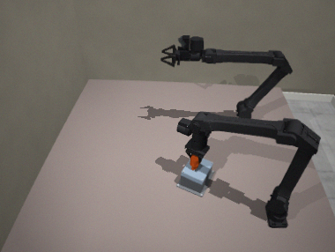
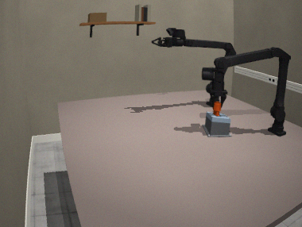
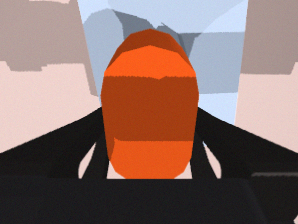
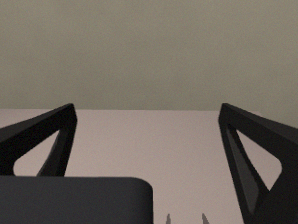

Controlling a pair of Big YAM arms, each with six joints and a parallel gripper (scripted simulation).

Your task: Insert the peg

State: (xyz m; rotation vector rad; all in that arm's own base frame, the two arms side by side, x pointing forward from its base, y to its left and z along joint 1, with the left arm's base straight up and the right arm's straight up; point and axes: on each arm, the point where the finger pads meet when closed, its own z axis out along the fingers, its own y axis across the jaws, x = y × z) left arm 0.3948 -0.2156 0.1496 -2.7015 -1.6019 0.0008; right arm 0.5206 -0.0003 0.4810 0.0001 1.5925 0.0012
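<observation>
Orange peg (image 1: 194, 162) (image 2: 217, 107) (image 3: 150, 107) clasped in left hand (image 1: 195, 155) (image 2: 219, 101) (image 3: 149, 111), at the top of the pale-blue block (image 1: 197, 177) (image 2: 218, 125) (image 3: 215, 62). Best lowered slowly, kept upright, nudged sideways on any resistance, never pressed.
</observation>
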